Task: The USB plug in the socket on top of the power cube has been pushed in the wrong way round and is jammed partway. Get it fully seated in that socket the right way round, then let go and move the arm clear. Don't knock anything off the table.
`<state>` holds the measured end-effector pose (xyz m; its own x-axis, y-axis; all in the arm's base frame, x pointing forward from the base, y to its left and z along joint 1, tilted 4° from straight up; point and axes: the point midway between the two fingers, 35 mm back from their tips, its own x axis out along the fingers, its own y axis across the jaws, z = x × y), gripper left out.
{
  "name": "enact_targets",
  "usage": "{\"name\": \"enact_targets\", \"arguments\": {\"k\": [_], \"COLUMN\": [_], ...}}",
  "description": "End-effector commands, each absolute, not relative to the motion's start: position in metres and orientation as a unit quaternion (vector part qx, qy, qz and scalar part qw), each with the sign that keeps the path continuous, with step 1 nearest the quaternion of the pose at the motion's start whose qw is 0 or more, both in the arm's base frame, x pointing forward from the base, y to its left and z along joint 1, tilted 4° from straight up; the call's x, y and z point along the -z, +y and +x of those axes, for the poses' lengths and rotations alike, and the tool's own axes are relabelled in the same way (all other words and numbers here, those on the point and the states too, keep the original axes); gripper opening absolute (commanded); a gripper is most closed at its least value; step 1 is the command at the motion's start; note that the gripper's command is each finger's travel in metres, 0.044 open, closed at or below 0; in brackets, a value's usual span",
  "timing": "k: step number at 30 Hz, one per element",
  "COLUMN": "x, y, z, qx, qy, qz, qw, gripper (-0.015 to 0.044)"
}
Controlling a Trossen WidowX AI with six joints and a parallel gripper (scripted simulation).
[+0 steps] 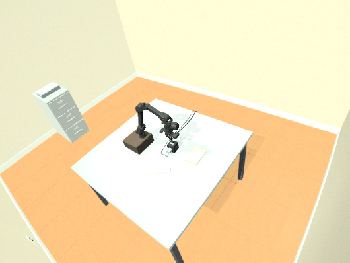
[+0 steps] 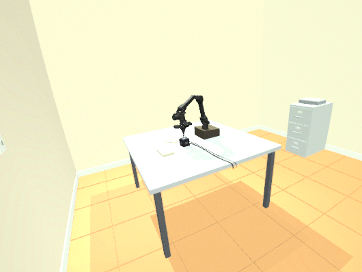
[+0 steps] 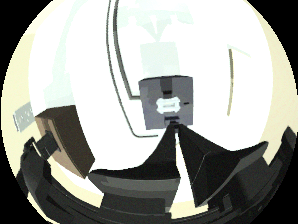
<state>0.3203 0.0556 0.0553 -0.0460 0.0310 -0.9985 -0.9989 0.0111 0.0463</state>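
Note:
The power cube (image 1: 173,146) (image 2: 184,141) (image 3: 148,107) is a small dark block on the white table (image 1: 132,185) (image 2: 154,178). In the wrist view its top shows a pale outlet (image 3: 168,105) in the middle and dark slots above and below it. My gripper (image 1: 171,140) (image 2: 184,136) (image 3: 174,128) points down at the cube, fingertips together by the lower edge of its top in the wrist view. It is shut on the USB plug, a small dark piece mostly hidden by the tips. How deep the plug sits and which way round it is cannot be told.
Two dark cables (image 1: 187,123) (image 2: 212,153) run from the cube area to the table edge; one curves close by the fingertips. A pale notepad (image 1: 196,155) (image 2: 165,151) and a pale flat sheet (image 1: 160,168) lie nearby. The arm stands on a brown block (image 1: 139,143) (image 2: 207,132) (image 3: 70,137).

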Motion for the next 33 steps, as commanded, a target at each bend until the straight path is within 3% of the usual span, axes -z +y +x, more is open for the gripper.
{"name": "enact_targets", "arguments": {"k": [1,33], "x": [-0.0546,-0.0509], "y": [0.0562,0.0579], "z": [0.3205,0.3203], "qx": [-0.519,-0.525], "qy": [0.504,0.497], "qz": [-0.477,-0.474], "qw": [0.500,0.503], "gripper": [0.0000,0.0000]}}
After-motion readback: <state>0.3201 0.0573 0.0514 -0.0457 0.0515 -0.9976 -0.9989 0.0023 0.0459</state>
